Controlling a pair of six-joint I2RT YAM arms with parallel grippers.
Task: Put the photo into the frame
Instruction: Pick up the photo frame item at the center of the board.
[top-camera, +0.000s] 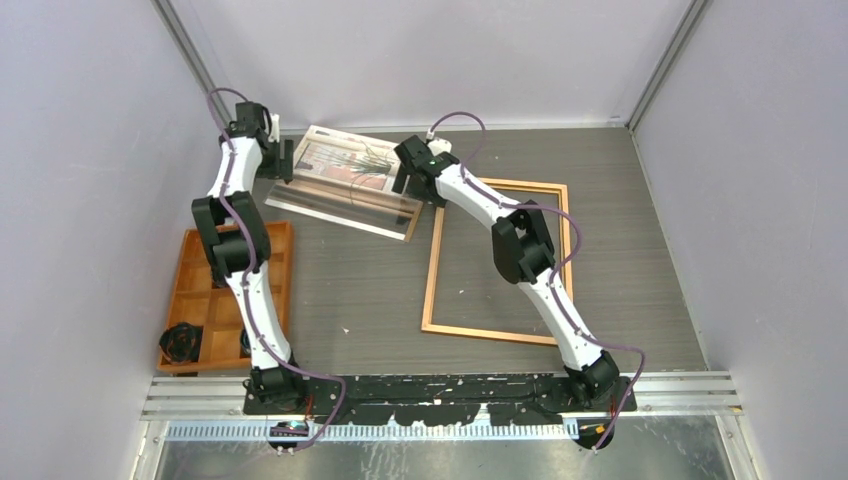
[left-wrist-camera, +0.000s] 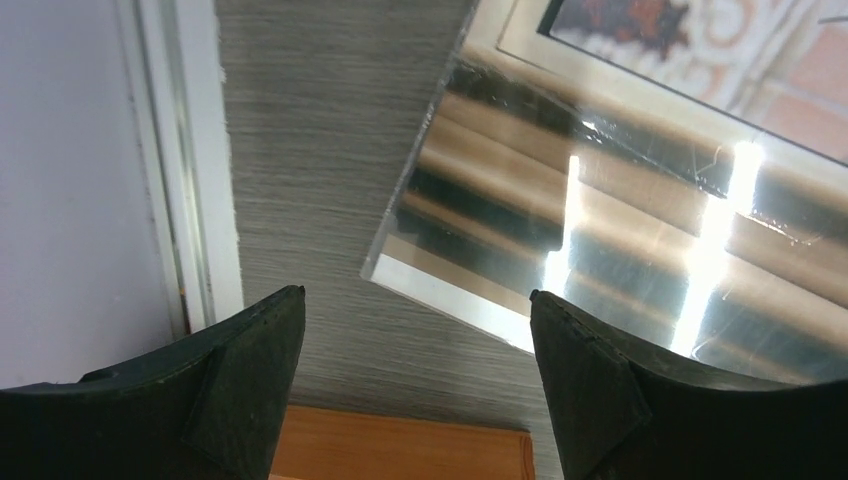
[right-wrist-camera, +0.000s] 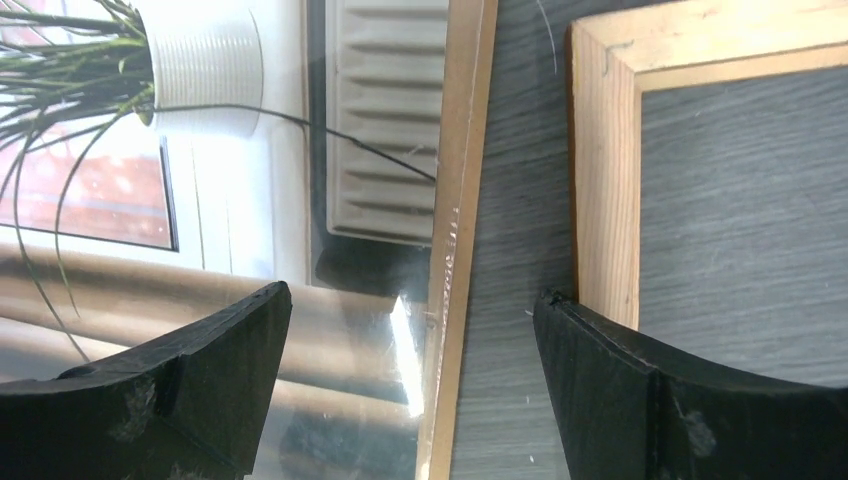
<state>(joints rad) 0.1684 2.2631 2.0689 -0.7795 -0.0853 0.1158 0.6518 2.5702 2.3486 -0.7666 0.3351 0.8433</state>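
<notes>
The photo (top-camera: 343, 160), a print of a window with a spindly plant, lies face up at the back of the table. Its near part is glossy. The frame (top-camera: 437, 270), a thin orange-brown wooden rectangle with nothing in it, lies flat to the right. My left gripper (top-camera: 287, 160) is open and empty by the photo's left edge; in its wrist view the open gripper (left-wrist-camera: 415, 295) hovers beside the photo's corner (left-wrist-camera: 480, 250). My right gripper (top-camera: 408, 180) is open and empty; in its wrist view it (right-wrist-camera: 412, 292) straddles the photo's (right-wrist-camera: 200, 150) right edge, next to the frame's corner (right-wrist-camera: 605, 150).
An orange compartment tray (top-camera: 205, 290) with black items stands at the left near my left arm; its edge shows in the left wrist view (left-wrist-camera: 400, 445). Grey walls close in the back and both sides. A metal rail runs along the near edge.
</notes>
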